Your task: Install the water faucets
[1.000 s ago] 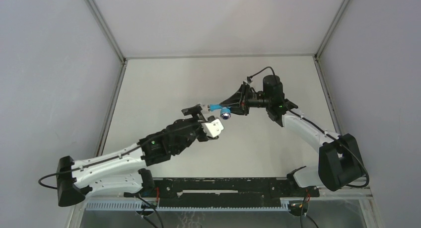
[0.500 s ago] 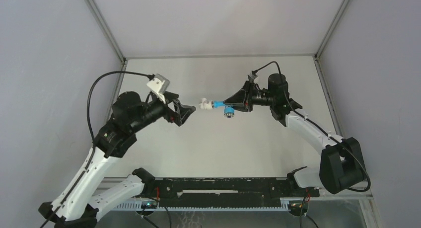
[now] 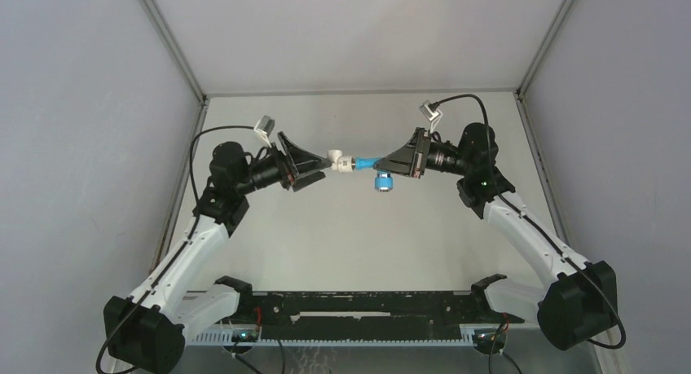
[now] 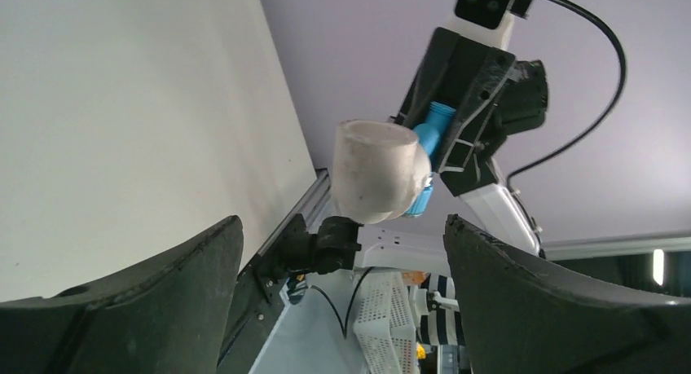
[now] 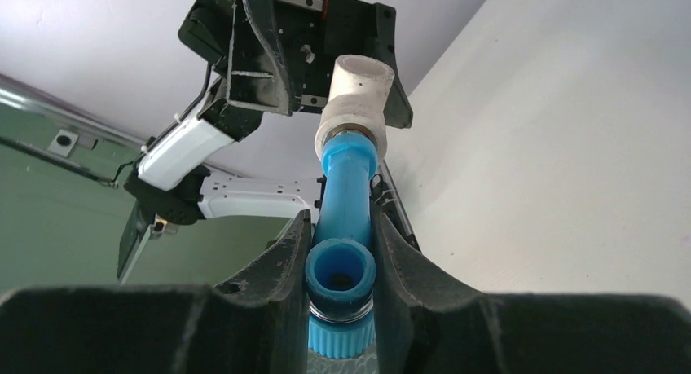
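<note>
The bright-blue faucet [image 3: 366, 162] is held in the air over the table's middle by my right gripper [image 3: 385, 164], which is shut on its body. Its round handle [image 3: 381, 182] points toward the table's near edge. A short white fitting [image 3: 339, 161] sits on the faucet's free end. In the right wrist view the faucet [image 5: 345, 196] runs up between my shut gripper [image 5: 342, 221] to the fitting [image 5: 355, 97]. My left gripper [image 3: 323, 165] is open, its fingertips either side of the fitting's end. In the left wrist view the fitting [image 4: 376, 172] floats ahead of my wide-open gripper [image 4: 342, 225], untouched.
The white table [image 3: 358, 235] is boxed in by grey walls at left, back and right. A black rail [image 3: 367, 305] runs along the near edge between the arm bases. A white basket [image 4: 376, 313] shows beyond the table edge in the left wrist view.
My left arm has risen and turned, and now points its open jaws back at the fitting. My right gripper has lifted the faucet slightly and turned its handle toward the table's near edge.
</note>
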Controlling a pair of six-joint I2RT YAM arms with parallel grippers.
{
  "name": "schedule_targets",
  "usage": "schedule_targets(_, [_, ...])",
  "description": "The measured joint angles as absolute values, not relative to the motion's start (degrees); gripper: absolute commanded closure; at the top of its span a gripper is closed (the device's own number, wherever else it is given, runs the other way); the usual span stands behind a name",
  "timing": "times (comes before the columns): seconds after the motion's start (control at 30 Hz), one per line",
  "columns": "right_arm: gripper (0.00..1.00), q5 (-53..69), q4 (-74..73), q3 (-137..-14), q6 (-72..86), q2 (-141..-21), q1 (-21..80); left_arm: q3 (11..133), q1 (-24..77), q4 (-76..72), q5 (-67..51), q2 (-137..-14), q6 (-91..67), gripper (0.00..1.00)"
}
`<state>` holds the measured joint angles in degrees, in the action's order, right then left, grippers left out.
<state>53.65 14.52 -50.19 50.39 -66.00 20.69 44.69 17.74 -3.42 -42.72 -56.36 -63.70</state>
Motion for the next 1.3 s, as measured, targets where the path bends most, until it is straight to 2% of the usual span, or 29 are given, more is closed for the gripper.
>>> schedule_targets(0.3, [1.00,58.0,19.6,-50.2,52.1,-66.8,21.2,43.8,18.0,-15.9,-48.8,-56.5,-66.0,0.07])
schedule_targets(0.87, [1.00,60.6,23.1,-50.2,54.9,-69.5,23.7,43.9,22.2,-16.9,-52.8,-59.6,-62.5,0.30])
schedule_targets(1.03, [1.00,60.6,23.1,-50.2,55.0,-69.6,23.8,43.9,22.2,-17.7,-52.8,-59.6,-62.5,0.49])
schedule_targets(1.1, [1.00,60.8,23.2,-50.2,55.0,-69.6,23.8,43.9,22.2,-18.2,-52.7,-59.6,-62.7,0.60])
schedule_targets(1.23, [1.00,61.4,23.9,-50.2,55.6,-69.6,23.9,43.9,22.1,-19.5,-53.0,-59.6,-63.0,0.97])
schedule_targets(1.3, [1.00,61.4,24.0,-50.2,55.9,-69.6,24.0,43.9,22.1,-19.6,-52.9,-59.6,-63.0,1.00])
